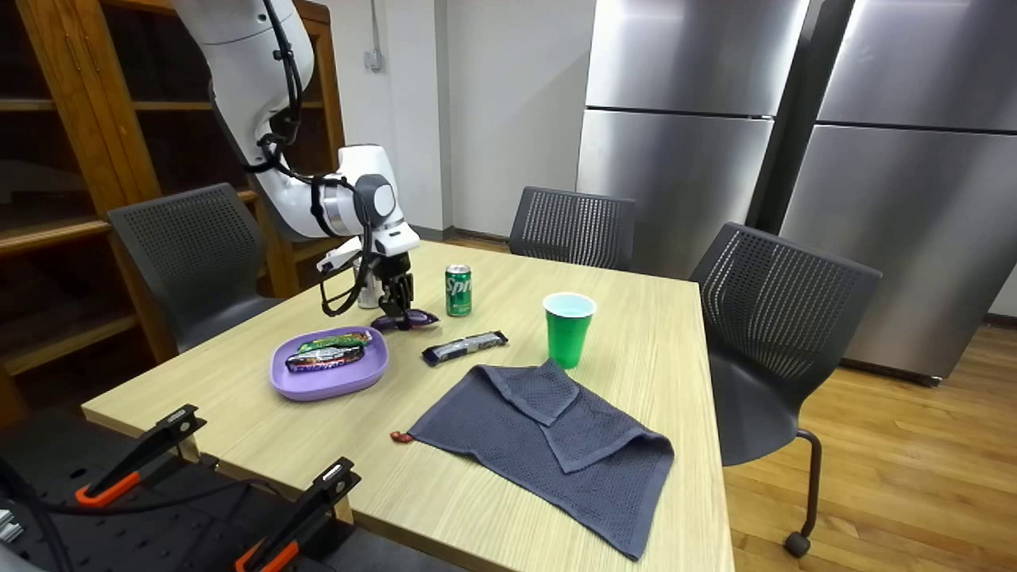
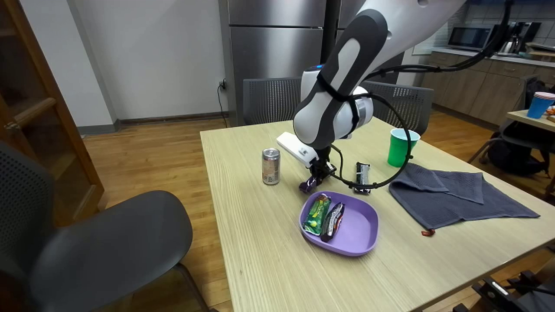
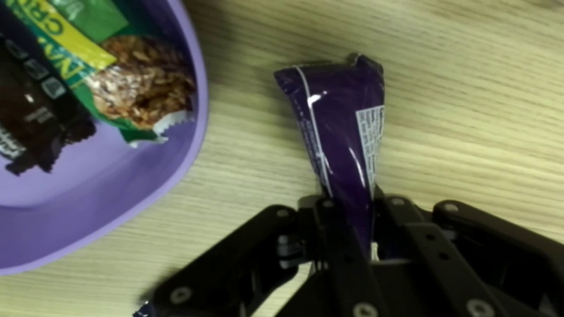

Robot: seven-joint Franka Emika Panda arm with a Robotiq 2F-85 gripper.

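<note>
table (image 1: 643, 349): pale, grained | tray (image 3: 114, 176), my 10 o'clock in wrist view: could be bumped if I swing low; smooth, rounded | my gripper (image 3: 359, 215): narrow, pinching the purple bar (image 3: 343, 127) | bar: on table, far end 12 o'clock; might slip, being slick, or crush if I overtighten; glossy, crinkled

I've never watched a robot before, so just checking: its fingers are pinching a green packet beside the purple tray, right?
Not quite: the packet's colour is wrong. The wrist view shows the fingers pinching a purple packet, not a green one. It is indeed beside the purple tray.
</note>
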